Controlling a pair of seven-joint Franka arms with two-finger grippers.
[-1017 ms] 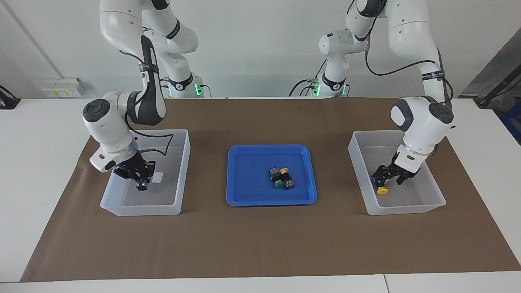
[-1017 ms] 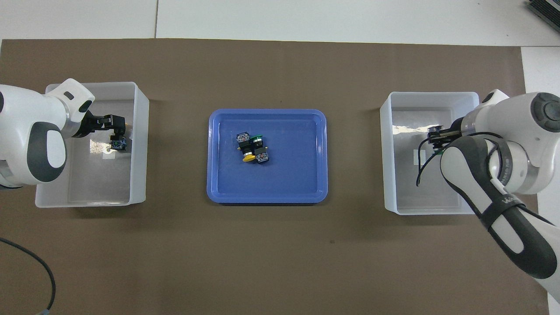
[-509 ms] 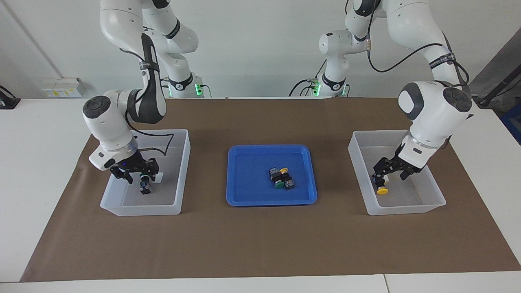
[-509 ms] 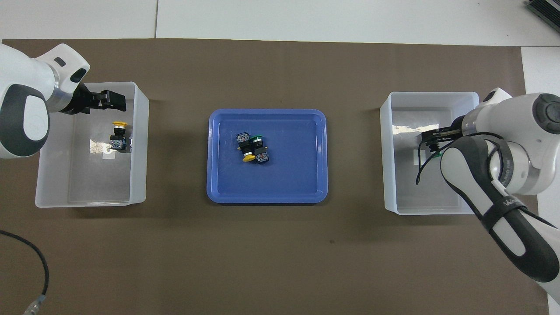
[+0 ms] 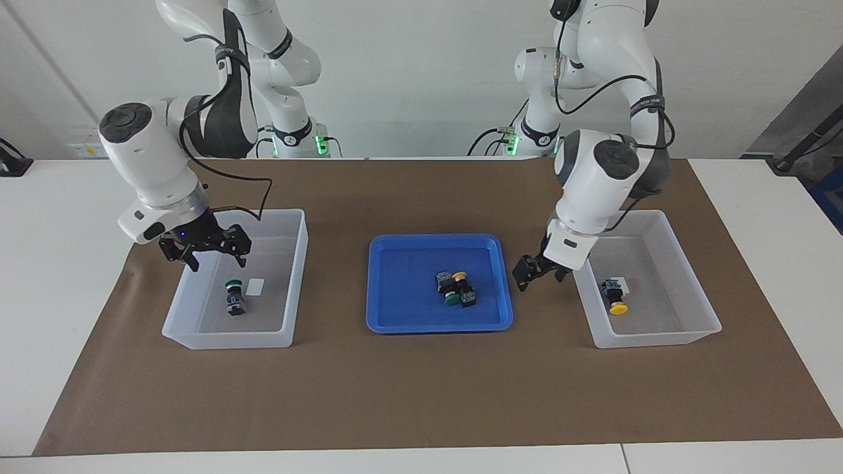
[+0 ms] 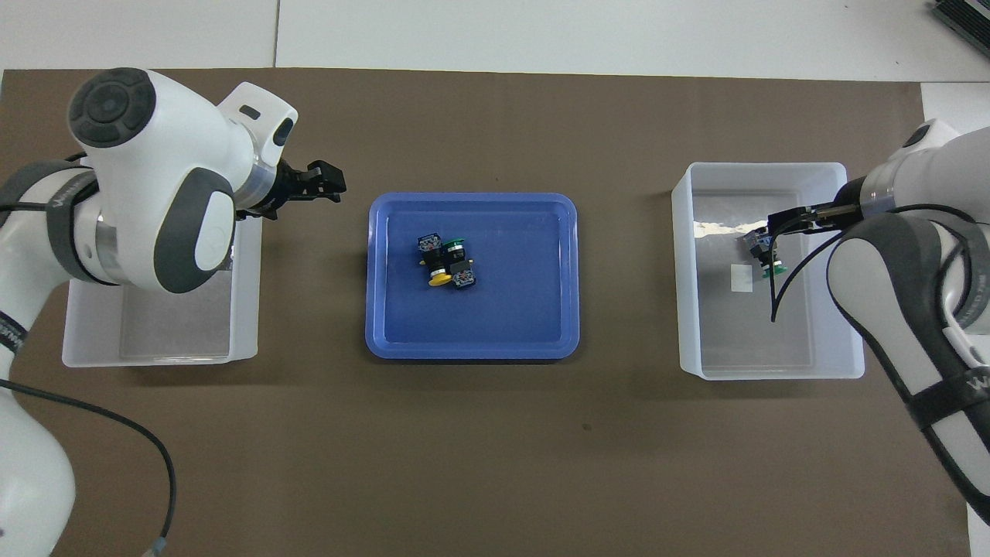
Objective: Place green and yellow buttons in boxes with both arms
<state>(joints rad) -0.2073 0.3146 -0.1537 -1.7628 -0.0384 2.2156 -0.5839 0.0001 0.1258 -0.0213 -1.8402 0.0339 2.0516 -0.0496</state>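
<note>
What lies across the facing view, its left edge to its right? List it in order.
Clear box holding a green button → blue tray with two more buttons → left gripper → second clear box holding a yellow button.

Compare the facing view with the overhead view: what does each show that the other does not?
Only the facing view: the yellow-capped dark push-button in the clear plastic box at the left arm's end, which that arm covers from overhead. Only the overhead view: a dark ridged object in the top right corner. Both: the blue plastic tray holding two buttons, and the green-capped button in the other clear box.
</note>
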